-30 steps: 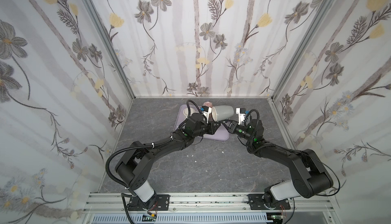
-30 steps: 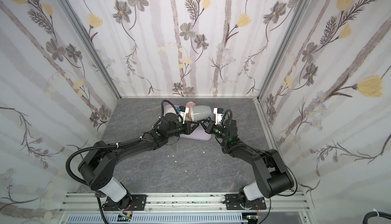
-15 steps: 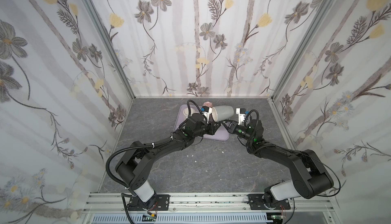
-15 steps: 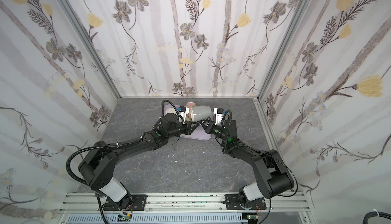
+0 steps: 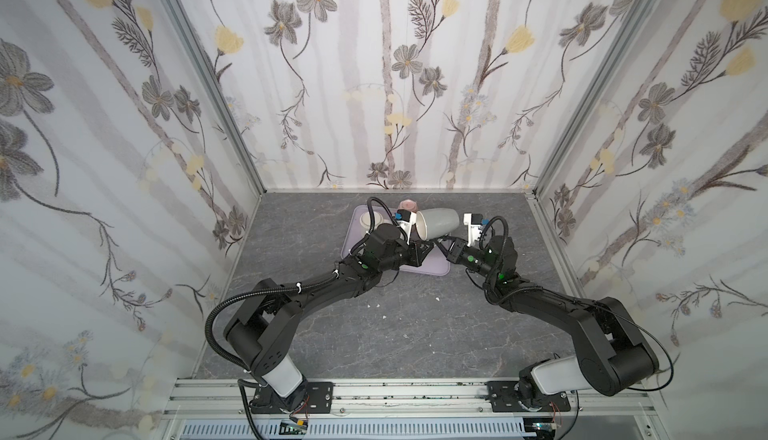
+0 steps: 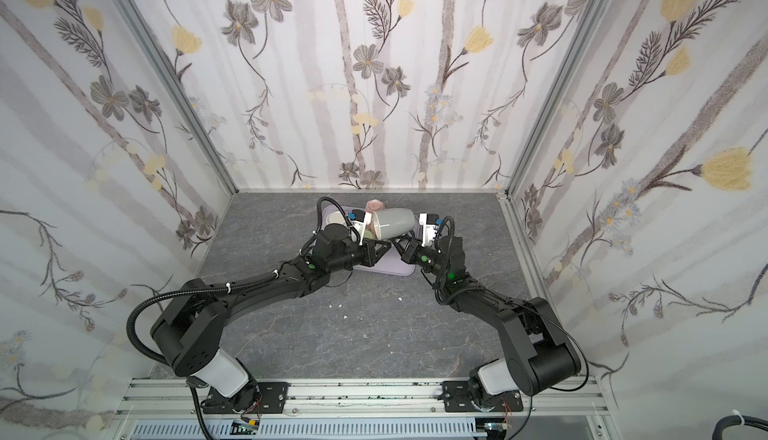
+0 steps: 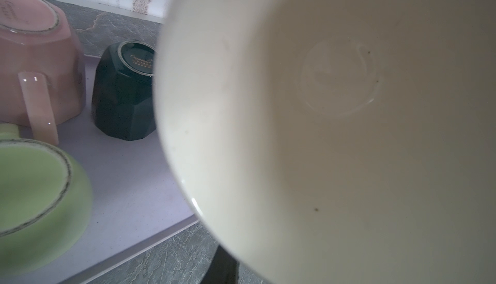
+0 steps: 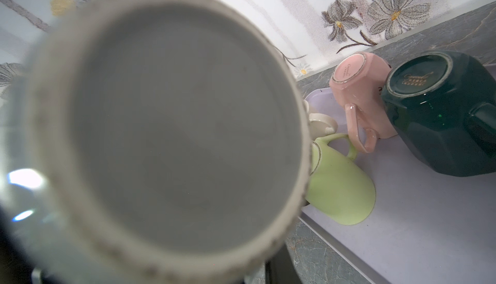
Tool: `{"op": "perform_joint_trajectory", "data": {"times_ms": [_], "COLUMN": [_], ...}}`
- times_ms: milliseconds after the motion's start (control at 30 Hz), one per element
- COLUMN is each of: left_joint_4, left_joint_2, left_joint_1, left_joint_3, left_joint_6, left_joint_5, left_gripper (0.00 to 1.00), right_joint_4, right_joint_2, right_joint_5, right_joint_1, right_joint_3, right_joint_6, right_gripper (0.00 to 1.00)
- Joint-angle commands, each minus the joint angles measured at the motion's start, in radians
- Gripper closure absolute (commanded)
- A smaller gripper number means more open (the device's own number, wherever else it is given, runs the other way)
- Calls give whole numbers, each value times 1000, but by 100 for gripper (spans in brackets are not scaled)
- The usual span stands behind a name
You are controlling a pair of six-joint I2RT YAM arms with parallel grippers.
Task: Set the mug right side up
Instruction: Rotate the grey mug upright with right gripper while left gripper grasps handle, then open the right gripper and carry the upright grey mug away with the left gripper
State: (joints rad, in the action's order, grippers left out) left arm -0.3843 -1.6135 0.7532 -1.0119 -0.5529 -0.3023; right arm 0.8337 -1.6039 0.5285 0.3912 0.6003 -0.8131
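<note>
The grey mug (image 5: pixel 441 222) lies on its side in the air over the tray's (image 5: pixel 430 271) back right part, mouth toward my left claw (image 5: pixel 426 247); I cannot tell whether that one grips. My right claw (image 5: pixel 445 249) is clenched beneath the base. A pink mug (image 8: pixel 357 86) and a green mug (image 8: pixel 440 119) crowd the tray behind, and bare tabletop (image 5: pixel 395 334) lies open in front.

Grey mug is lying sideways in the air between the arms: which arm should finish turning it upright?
Left, probably. The grey mug has its mouth facing the left arm, and the left pincer sits just under the rim. The right pincer is shut beneath the body. Which one actually grips is hidden.
</note>
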Motion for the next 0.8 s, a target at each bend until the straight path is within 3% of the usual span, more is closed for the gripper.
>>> {"op": "perform_joint_trajectory", "data": {"times_ms": [0, 233, 533, 767], "left_joint_4": [-212, -152, -59, -18], "left_joint_2": [31, 50, 38, 37], "left_joint_1": [10, 8, 3, 2], "left_joint_3": [-20, -17, -46, -57], "left_joint_6": [5, 24, 62, 92], "left_joint_5": [-60, 2, 37, 116], "left_gripper": [100, 100, 100, 100], "right_joint_4": [-112, -94, -84, -88], "right_joint_2": [-8, 0, -9, 0], "right_joint_5": [18, 19, 18, 12], "right_joint_1": [6, 6, 5, 6], "right_joint_3": [-7, -17, -19, -25], "right_joint_6": [77, 75, 71, 72], "right_gripper": [88, 64, 63, 51]}}
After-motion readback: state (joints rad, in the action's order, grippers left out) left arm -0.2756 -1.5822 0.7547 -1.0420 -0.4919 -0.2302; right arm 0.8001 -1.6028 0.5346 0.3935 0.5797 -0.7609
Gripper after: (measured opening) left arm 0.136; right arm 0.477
